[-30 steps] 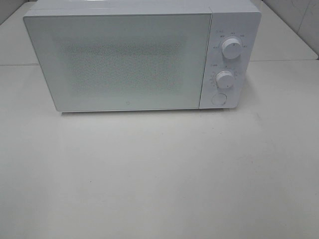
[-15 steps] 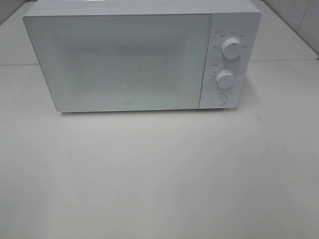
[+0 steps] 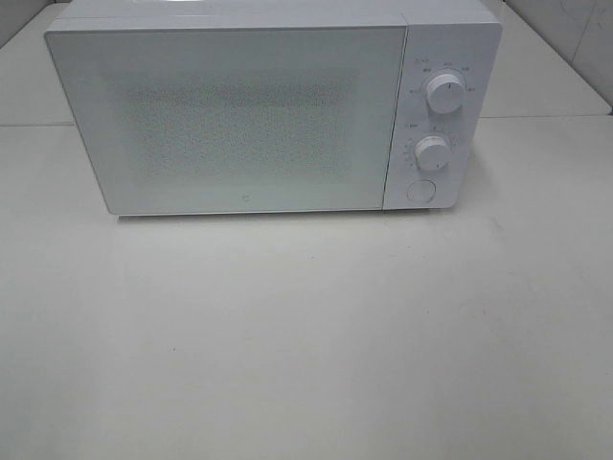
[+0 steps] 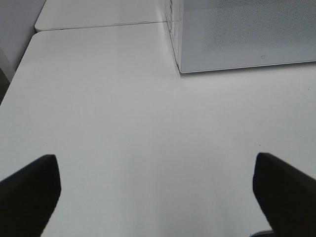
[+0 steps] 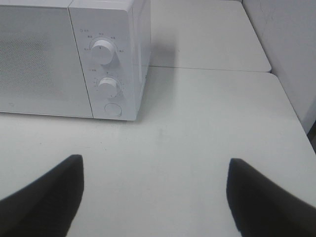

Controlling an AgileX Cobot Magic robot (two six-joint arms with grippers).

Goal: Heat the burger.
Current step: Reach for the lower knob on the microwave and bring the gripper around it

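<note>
The white bench [image 3: 306, 335] holds a shut microwave [image 3: 230, 115] by its far edge; nothing has moved; the burger is not in sight, maybe inside, I cannot tell; left pincer [image 4: 155, 163] and right pincer [image 5: 155, 162] are spread wide, empty.

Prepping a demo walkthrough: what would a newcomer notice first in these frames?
A white microwave with its door shut fills the back of the white table, with an upper knob, a lower knob and a round button stacked on its right-hand panel. In the wrist views the left gripper and right gripper hang above the table, jaws wide apart and holding nothing. No burger shows in any view.
</note>
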